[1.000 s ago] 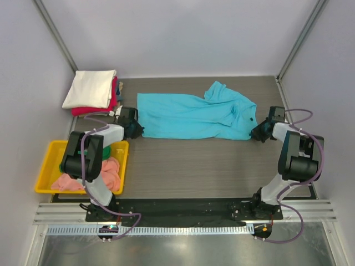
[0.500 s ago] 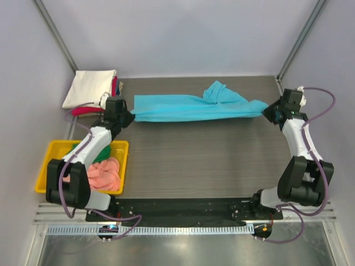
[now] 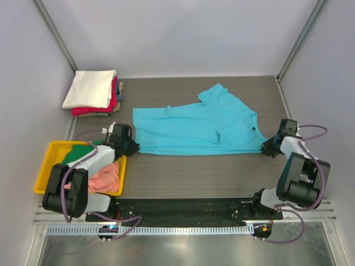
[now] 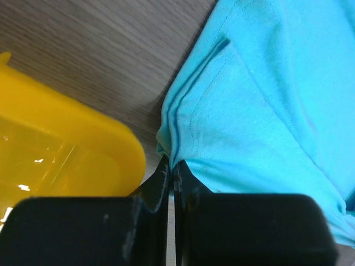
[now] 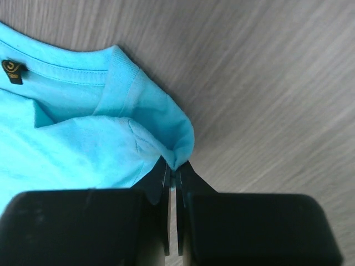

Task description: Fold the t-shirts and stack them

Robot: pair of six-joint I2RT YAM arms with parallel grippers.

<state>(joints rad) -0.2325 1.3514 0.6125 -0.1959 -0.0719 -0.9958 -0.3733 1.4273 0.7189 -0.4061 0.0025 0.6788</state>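
Flat turquoise t-shirt (image 3: pixel 194 124), long axis left-right, collar (image 3: pixel 250 126) toward right

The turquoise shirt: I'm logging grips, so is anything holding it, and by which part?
Both hold the turquoise shirt: the left gripper pinches its near hem corner, the right gripper a fold of cloth by the collar.

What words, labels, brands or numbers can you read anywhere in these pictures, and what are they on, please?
No legible text anywhere.
The small dark neck label inside the collar of the turquoise-blue cloth t-shirt: a gold round emblem, too small to read.
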